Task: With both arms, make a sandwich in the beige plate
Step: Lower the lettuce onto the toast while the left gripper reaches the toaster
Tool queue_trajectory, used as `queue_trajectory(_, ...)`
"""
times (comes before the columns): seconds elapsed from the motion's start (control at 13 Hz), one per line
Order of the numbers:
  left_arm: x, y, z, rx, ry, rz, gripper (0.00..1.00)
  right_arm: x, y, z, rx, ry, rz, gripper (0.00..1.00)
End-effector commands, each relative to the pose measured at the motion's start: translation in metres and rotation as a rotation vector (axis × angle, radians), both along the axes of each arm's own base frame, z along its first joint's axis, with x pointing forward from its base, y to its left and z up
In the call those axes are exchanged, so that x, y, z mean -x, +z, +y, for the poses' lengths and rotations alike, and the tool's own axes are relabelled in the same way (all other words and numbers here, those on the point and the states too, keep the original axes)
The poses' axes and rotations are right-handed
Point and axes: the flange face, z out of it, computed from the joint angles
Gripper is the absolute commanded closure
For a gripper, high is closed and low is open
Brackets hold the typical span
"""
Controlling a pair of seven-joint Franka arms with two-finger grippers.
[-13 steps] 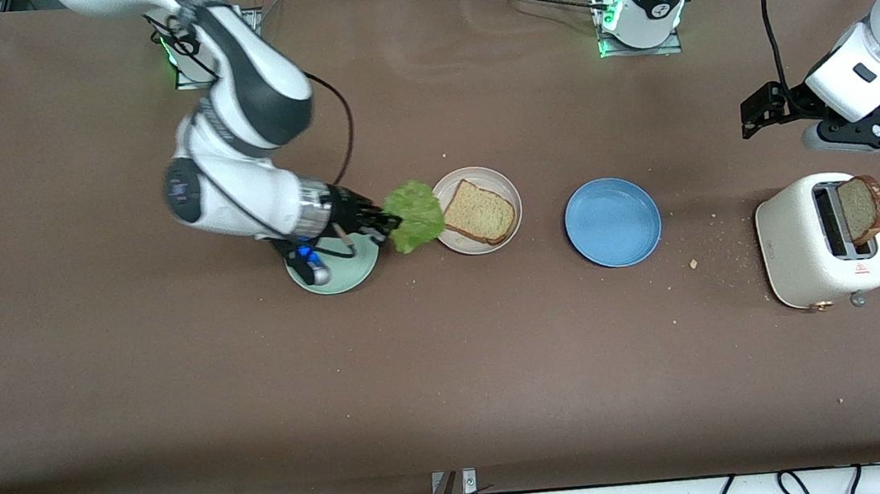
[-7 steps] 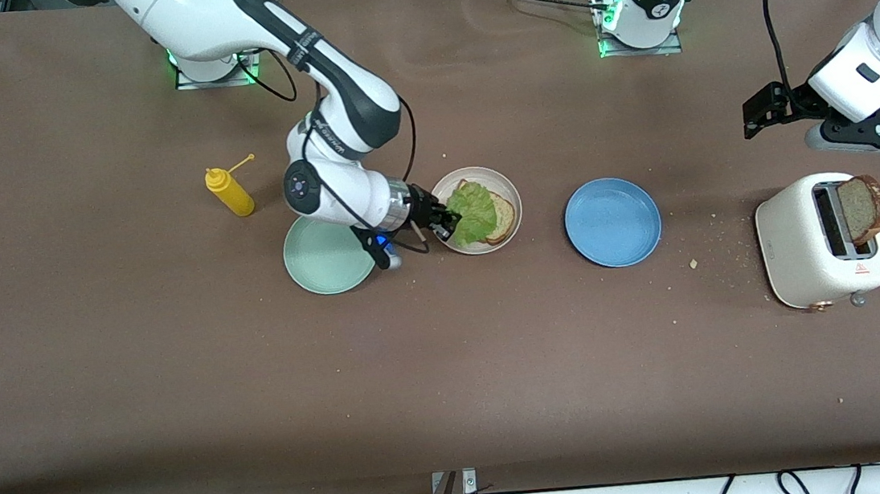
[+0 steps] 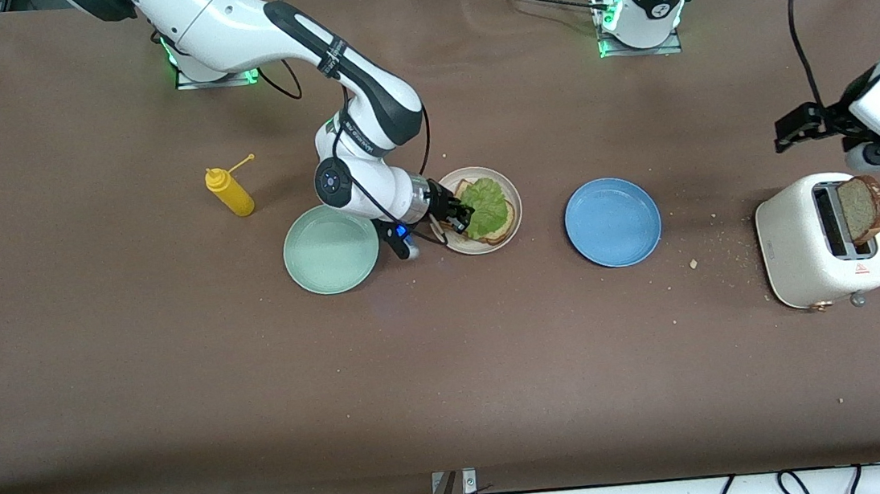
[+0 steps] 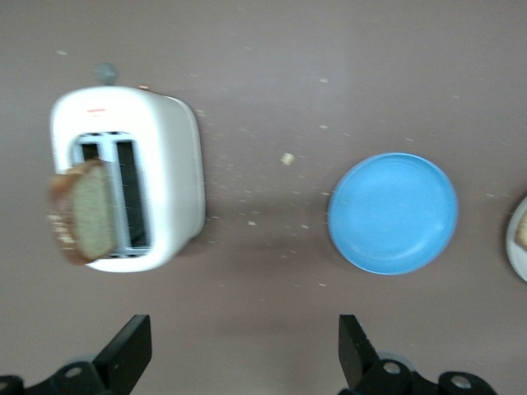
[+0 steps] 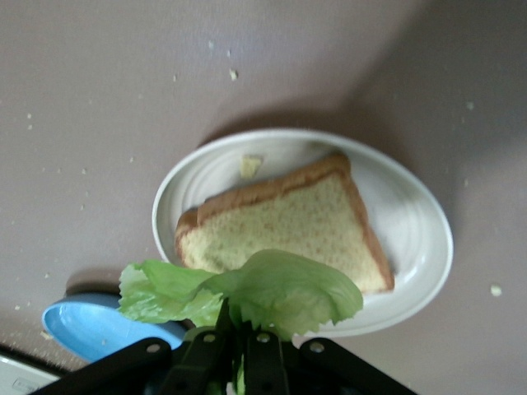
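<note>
Beige plate (image 3: 509, 192) holds bread slice (image 3: 504, 223) w/ lettuce (image 3: 487, 206); toaster (image 3: 804, 252) holds another.

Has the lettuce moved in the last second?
Yes. The lettuce, pinched in the right claw, went from beside the green plate toward the left arm's end, and is now over the bread on the beige plate.

even bright overhead light, soft shadows, front view sharp, wrist views blurred

Lettuce leaf (image 5: 247, 295) over bread slice (image 5: 288, 226)
</note>
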Motion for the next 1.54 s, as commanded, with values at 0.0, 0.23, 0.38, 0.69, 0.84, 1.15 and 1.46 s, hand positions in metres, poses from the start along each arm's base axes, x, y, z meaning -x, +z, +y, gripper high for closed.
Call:
queue_trajectory(0.0,-0.024,-0.005,0.031,-0.048,-0.015,-0.020,0.00,0.002,-0.013,0.005,0.004,-0.002,-0.049,1.00)
queue_trajectory(0.23,-0.036,-0.028,0.085,-0.056,-0.039,-0.047,0.00,0.004,-0.015,0.008,0.015,0.021,-0.068,0.86)
queue_trajectory(0.38,-0.043,-0.051,0.114,-0.054,-0.043,-0.065,0.00,0.002,-0.010,0.008,0.012,0.015,-0.070,0.25)
queue_trajectory(0.69,-0.043,-0.108,0.146,-0.046,-0.059,-0.075,0.00,-0.014,0.054,-0.007,0.005,0.020,-0.076,0.01)
queue_trajectory(0.84,-0.031,-0.138,0.161,-0.044,-0.053,-0.081,0.00,-0.028,0.098,-0.038,0.038,0.063,-0.062,0.01)
queue_trajectory(1.15,-0.016,-0.170,0.177,-0.033,-0.059,-0.061,0.28,-0.050,0.164,-0.116,0.177,0.215,-0.087,0.01)
queue_trajectory(1.46,-0.013,-0.168,0.183,-0.031,-0.076,-0.054,1.00,-0.077,0.221,-0.240,0.203,0.429,-0.141,0.00)
